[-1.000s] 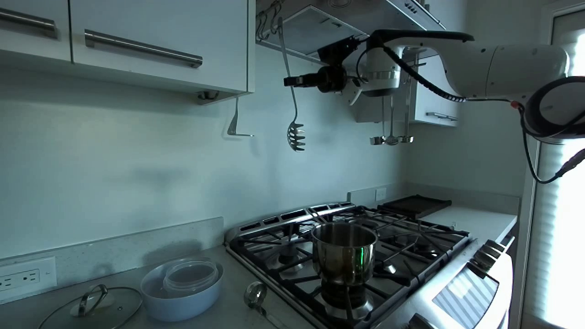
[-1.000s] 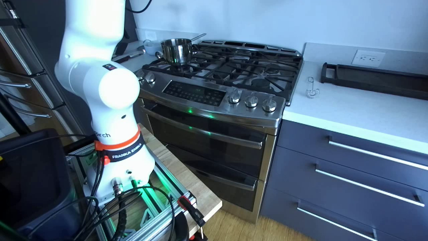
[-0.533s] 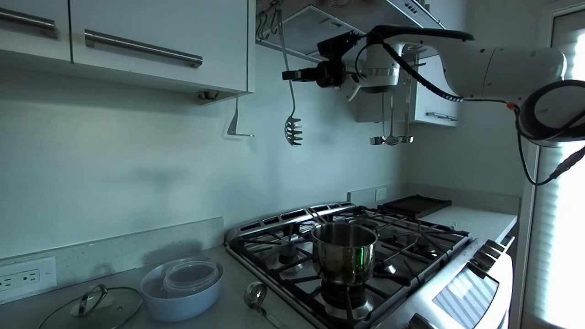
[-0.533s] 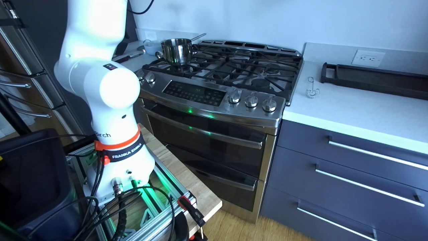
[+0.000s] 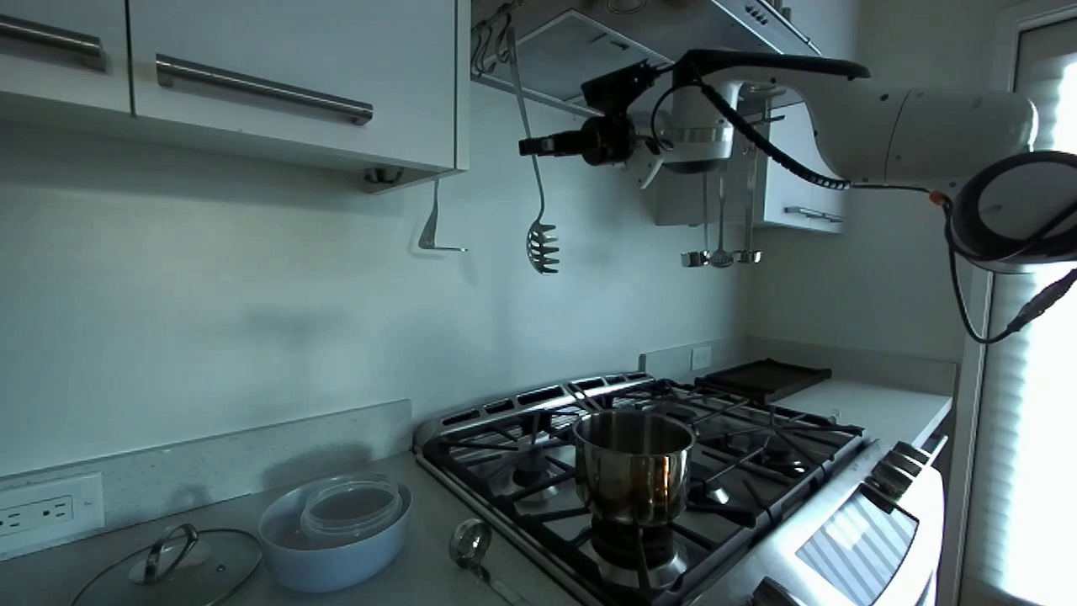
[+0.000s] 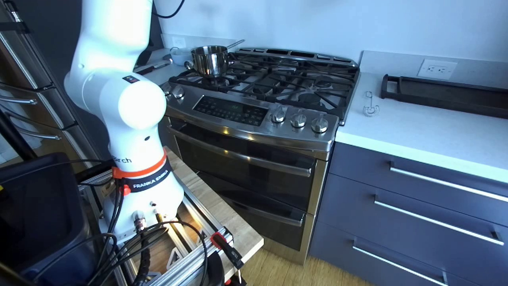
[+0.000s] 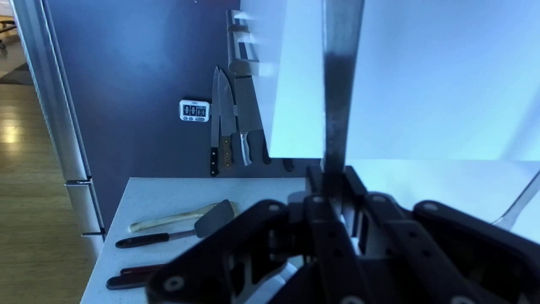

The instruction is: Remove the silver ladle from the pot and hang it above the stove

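The gripper [image 7: 333, 179] is clamped on the handle of a toothed silver ladle [image 5: 536, 246], blurred in the wrist view; whether its top touches the hooks [image 5: 480, 59] above, I cannot tell. Gripper and ladle hang slightly lower than half a second ago. Beside the stove [image 5: 757, 547], a round-bowled ladle [image 5: 469, 541] is cut off by the frame.

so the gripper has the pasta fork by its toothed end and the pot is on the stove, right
Not by the toothed end: in the wrist view the gripper has the pasta fork by its handle, and an exterior view shows that end hanging below. The pot is indeed on the stove.
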Motion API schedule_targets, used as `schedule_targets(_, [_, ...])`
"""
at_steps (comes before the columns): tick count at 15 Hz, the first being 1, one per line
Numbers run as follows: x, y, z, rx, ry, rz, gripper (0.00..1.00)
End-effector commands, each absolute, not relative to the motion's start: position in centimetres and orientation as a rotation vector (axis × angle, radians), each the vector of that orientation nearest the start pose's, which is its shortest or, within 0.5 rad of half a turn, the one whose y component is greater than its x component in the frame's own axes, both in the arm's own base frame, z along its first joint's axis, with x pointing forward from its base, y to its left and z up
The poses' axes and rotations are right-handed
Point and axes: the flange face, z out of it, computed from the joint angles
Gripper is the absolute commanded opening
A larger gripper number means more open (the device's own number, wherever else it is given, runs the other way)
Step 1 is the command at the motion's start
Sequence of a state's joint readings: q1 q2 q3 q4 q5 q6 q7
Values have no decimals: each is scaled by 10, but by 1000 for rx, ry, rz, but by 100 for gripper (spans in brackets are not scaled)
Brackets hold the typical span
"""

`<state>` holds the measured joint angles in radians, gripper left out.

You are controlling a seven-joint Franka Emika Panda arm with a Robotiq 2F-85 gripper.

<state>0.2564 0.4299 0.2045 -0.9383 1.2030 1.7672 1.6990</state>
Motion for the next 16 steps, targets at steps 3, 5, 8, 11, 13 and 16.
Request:
schedule_targets(3, [591,335,746,-1597,1202,1089,3])
schedule_targets(5, [591,336,745,-1602,1208,1086,3])
schedule_targets(8, [591,338,745,-1611,1217,1082,3])
schedule_targets(11, [590,336,751,-1601,1202,1081,3])
schedule_targets(13, [590,333,756,-1595,1191,1073,3])
schedule_targets(16, [589,331,763,-1591,1179,1065,3])
